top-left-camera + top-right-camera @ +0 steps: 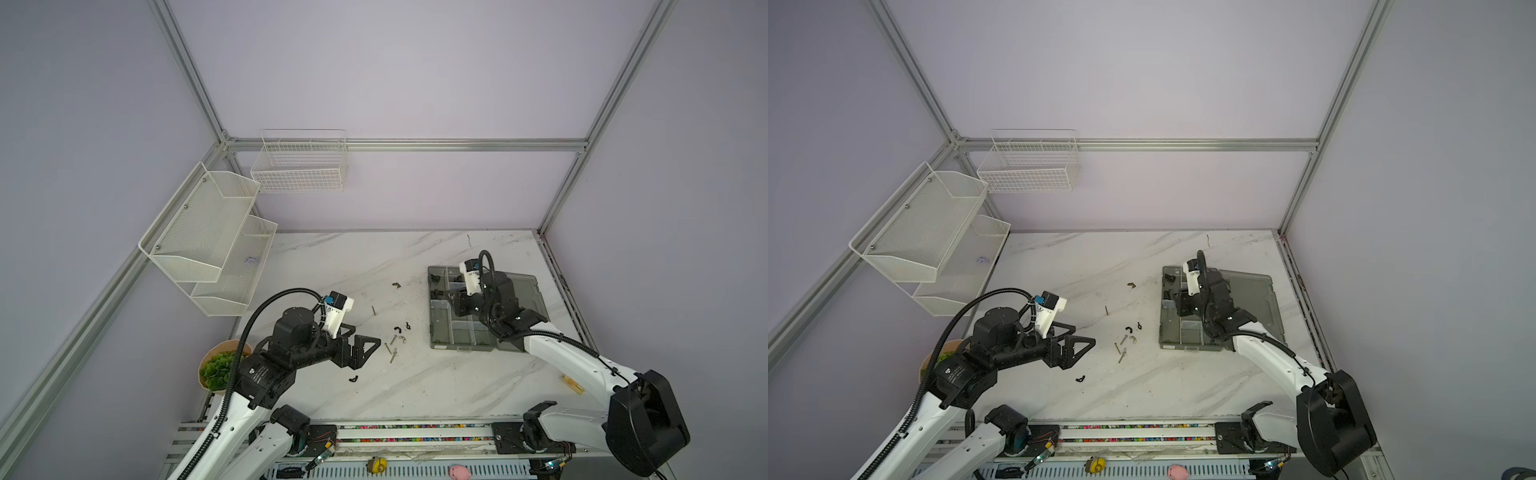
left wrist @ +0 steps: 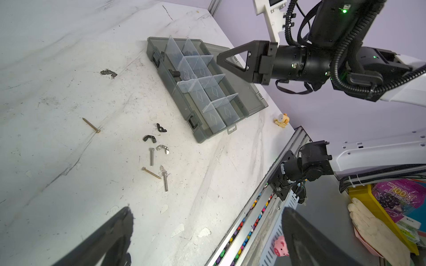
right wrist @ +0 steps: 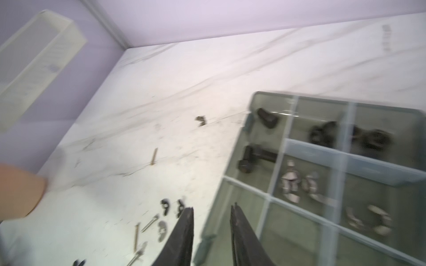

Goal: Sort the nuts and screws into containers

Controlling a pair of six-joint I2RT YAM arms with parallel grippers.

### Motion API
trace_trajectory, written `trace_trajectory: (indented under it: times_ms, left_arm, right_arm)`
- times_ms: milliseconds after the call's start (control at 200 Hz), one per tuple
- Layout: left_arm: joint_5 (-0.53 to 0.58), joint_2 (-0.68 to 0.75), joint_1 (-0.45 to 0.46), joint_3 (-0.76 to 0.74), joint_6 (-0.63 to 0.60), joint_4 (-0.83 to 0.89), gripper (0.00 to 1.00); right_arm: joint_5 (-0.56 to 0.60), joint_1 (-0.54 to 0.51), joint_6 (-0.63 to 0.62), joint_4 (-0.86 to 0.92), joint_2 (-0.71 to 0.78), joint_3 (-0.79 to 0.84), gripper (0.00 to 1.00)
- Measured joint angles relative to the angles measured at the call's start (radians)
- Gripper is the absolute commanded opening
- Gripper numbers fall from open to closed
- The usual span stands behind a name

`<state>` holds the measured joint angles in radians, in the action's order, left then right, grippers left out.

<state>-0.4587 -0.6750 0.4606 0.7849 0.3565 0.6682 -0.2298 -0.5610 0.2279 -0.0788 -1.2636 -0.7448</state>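
Left gripper (image 1: pixel 368 347): spread wide, empty, hovering. Screws (image 2: pixel 151 156), wing nuts (image 2: pixel 149 138): loose mid-table, near containers (image 2: pixel 179 103). Right gripper (image 3: pixel 211 207): narrowly parted, empty, over their edge. Advised: lift clear of dividers (image 2: pixel 198 66), then pinch one piece squarely.

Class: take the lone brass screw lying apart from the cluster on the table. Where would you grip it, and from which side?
Mid-shank, from straight above, closing across its length: the brass screw lies flat on the table, thin, with bare surface on both sides.
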Motion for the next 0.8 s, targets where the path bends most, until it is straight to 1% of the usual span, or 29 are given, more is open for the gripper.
trace_trajectory:
  times_ms: [130, 195, 265, 465, 560, 640, 800]
  left_arm:
    - [0.007, -0.017, 0.000, 0.000, 0.000, 0.000, 1.00]
    - [0.011, -0.027, 0.000, 0.000, 0.000, 0.003, 0.99]
    - [0.014, -0.031, 0.000, 0.000, 0.000, 0.005, 1.00]
    - [0.018, -0.026, 0.000, 0.000, 0.000, 0.006, 1.00]
    - [0.018, -0.021, 0.000, 0.000, 0.000, 0.006, 1.00]
    - [0.018, -0.019, 0.000, 0.000, 0.000, 0.006, 1.00]
    - [0.019, -0.018, 0.000, 0.000, 0.000, 0.006, 1.00]
  right_arm:
    - [0.009, -0.175, 0.011, -0.027, -0.100, 0.006, 0.30]
    - [0.020, -0.232, 0.013, -0.030, -0.164, 0.002, 0.30]
    - [0.038, -0.271, 0.015, -0.029, -0.224, -0.003, 0.29]
    - [0.098, -0.327, 0.023, -0.027, -0.354, -0.042, 0.28]
    - [0.125, -0.338, 0.027, -0.027, -0.401, -0.061, 0.25]
    - [0.150, -0.343, 0.031, -0.027, -0.424, -0.068, 0.23]
    - [0.190, -0.344, 0.041, -0.028, -0.444, -0.077, 0.23]
